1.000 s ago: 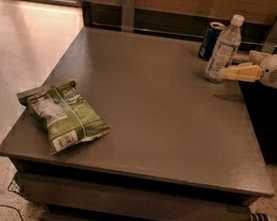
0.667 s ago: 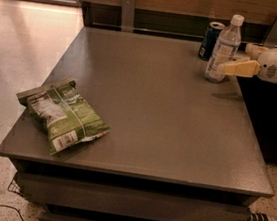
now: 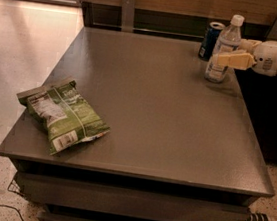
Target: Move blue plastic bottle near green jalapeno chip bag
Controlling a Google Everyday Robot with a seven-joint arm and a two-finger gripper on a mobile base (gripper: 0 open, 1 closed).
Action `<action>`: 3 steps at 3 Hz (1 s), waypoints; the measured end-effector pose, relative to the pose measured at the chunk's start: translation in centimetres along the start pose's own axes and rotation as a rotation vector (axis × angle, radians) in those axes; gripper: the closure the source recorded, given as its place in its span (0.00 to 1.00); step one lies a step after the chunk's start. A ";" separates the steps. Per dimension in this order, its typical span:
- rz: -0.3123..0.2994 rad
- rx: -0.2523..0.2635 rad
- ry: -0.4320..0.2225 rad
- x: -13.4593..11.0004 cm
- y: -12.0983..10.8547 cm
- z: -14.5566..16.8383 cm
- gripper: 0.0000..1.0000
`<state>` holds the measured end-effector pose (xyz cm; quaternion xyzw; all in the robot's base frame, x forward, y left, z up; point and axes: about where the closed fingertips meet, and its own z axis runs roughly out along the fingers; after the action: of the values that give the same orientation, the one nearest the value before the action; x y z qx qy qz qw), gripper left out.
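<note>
The blue plastic bottle (image 3: 229,37), clear with a white cap, stands upright at the table's far right corner. My gripper (image 3: 225,51) reaches in from the right and is open around the bottle's middle. One yellowish finger (image 3: 231,59) crosses in front of the bottle; the other is behind it. The bottle's base rests on the table. The green jalapeno chip bag (image 3: 62,116) lies flat near the front left corner, far from the bottle.
A dark blue soda can (image 3: 210,39) stands just left of and behind the bottle. The grey table (image 3: 153,109) has a wooden wall with metal brackets behind it. Floor drops off at the left and front edges.
My gripper has moved left from beside the bottle until its fingers straddle it. The bottle, can and chip bag have not moved.
</note>
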<state>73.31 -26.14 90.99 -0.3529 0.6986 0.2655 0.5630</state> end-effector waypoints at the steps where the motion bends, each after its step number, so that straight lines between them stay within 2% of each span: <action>1: 0.001 -0.007 0.000 0.0 0.2 0.5 0.54; 3: 0.003 -0.019 0.000 0.1 0.5 1.3 1.00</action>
<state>73.71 -24.91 90.61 -0.3573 0.6964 0.2731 0.5593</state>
